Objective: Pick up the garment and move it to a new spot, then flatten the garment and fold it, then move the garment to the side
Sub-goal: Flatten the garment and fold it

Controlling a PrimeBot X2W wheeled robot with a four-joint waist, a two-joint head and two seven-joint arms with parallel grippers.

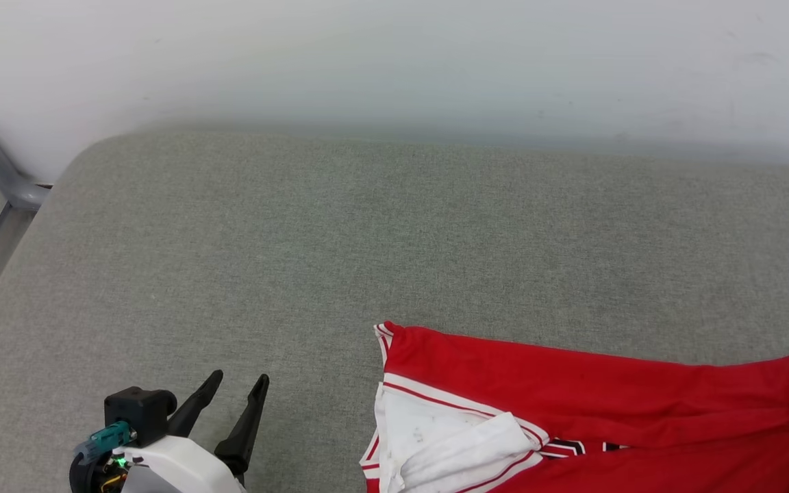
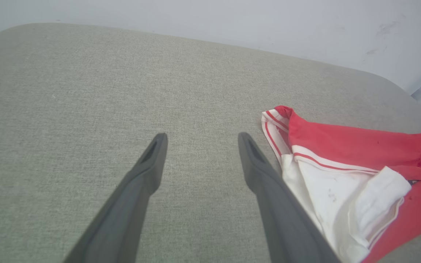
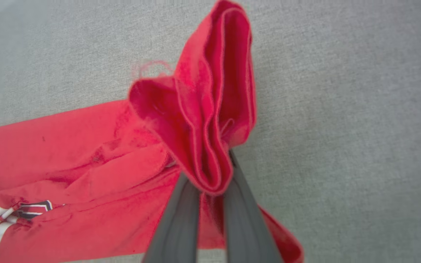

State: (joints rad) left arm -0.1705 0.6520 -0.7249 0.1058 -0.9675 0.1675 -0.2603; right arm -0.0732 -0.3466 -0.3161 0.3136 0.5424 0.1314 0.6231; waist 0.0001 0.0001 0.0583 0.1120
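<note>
Grey woven fabric covers the padded surface [image 1: 230,239], which runs back to a pale wall [image 1: 394,61]. In the right wrist view, the right gripper [image 3: 212,175] is clamped on a bunched fold of the garment [image 3: 68,146]. The red cloth stands up in pleats above its two dark fingers [image 3: 181,219]. From that pinch the garment trails away, lying creased on the surface, with a scrap of black, white-edged lettering [image 3: 35,209] showing near the striped trim. In the head view the garment [image 1: 572,390] lies at the lower right, its white sleeve [image 1: 435,438] folded over at the near left end. The left gripper [image 1: 238,380] hovers with its jaws spread wide and nothing between them, just beside that sleeve [image 2: 342,204] and apart from it.
</note>
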